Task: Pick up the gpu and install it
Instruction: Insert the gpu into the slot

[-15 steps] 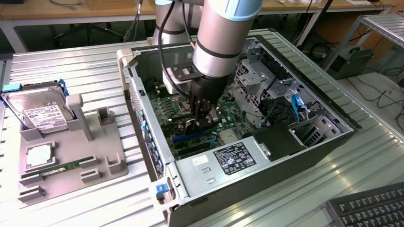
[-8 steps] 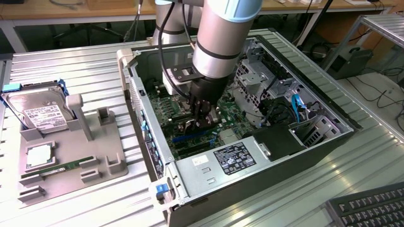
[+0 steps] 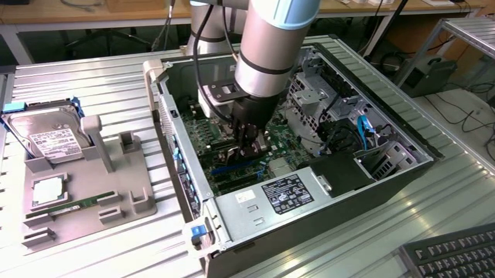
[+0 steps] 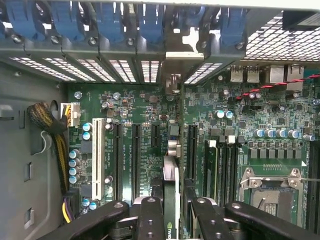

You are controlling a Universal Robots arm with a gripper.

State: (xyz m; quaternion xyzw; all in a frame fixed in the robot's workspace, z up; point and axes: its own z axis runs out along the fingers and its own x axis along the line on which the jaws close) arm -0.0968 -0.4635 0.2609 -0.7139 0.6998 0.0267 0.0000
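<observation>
My gripper [image 3: 249, 152] reaches down into the open computer case [image 3: 174, 145], low over the green motherboard [image 4: 140, 100]. In the wrist view the gpu [image 4: 170, 185] stands edge-on between my black fingers [image 4: 150, 220], so the gripper [image 4: 172, 212] is shut on it. The card runs along the row of black expansion slots [image 4: 136, 150], next to one of them. Its metal end bracket [image 4: 181, 62] reaches the case's rear slot openings, under the blue retaining clips [image 4: 150, 22]. Whether the card's edge sits in a slot I cannot tell.
The power supply [image 3: 282, 194] fills the case's near end; drive cages and cables [image 3: 363, 133] line its right side. A cable bundle [image 4: 50, 125] and the CPU socket [image 4: 272, 192] flank the slots. A grey holder [image 3: 124, 191] carries a hard drive [image 3: 50, 139] and RAM stick [image 3: 73, 204]. A keyboard [image 3: 456, 255] lies nearby.
</observation>
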